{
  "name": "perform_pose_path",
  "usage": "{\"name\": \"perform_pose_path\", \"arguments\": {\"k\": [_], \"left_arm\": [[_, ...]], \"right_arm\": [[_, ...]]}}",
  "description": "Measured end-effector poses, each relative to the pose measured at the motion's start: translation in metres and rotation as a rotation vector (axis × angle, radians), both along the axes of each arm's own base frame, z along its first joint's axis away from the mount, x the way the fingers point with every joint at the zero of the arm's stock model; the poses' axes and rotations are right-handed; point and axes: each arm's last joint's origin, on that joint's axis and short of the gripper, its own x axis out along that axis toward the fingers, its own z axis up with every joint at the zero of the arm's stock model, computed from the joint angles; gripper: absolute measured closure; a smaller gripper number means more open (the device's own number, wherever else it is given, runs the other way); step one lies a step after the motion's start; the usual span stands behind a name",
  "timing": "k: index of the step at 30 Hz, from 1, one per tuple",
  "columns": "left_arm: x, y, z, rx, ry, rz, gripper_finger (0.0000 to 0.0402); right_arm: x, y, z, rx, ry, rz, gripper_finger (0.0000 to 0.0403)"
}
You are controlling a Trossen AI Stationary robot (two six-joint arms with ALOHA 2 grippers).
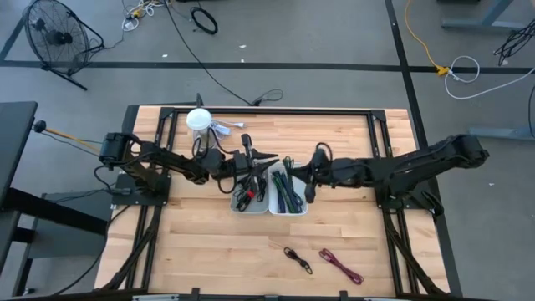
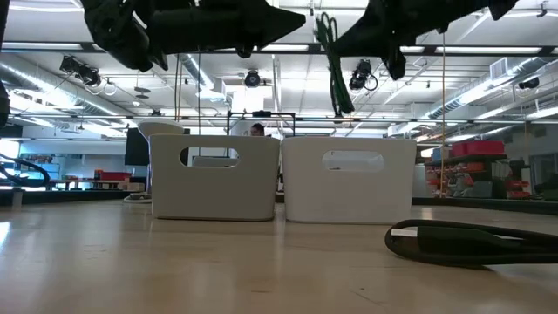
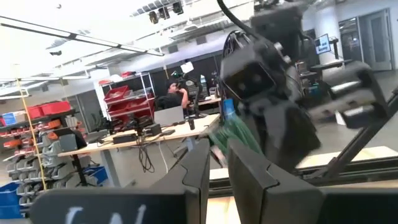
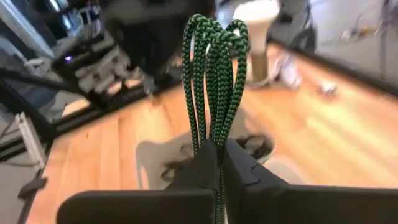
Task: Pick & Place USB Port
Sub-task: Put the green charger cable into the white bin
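Wooden table [image 1: 209,251]: R gripper [image 4: 217,152] clamps green cable [image 4: 214,74] above bins; L gripper [image 3: 214,165] seemingly ajar, empty.

Even overhead light fills the high view, and the wooden table [image 1: 351,242] shows only soft, faint shadows. In the low view, bright ceiling lights [image 2: 253,78] backlight the arms into near-black silhouettes, and the near tabletop and the black cable [image 2: 471,242] lie out of focus. The left wrist view is blurred close up, with glaring ceiling panels. In the right wrist view the green braided cable [image 4: 214,81] is sharp against a smeared background.
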Motion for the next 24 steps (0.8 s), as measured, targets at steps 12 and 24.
{"name": "perform_pose_path", "arguments": {"k": [12,24], "left_arm": [[0.001,-0.001,-0.003,0.000,0.031,-0.002,0.0342],[0.001,0.000,-0.004,0.000,0.047,-0.002,0.0342]], "right_arm": [[0.022,0.016,-0.048,0.151,0.160,0.004,0.0403],[0.014,0.012,-0.065,0.288,0.288,-0.153,0.0403]]}}
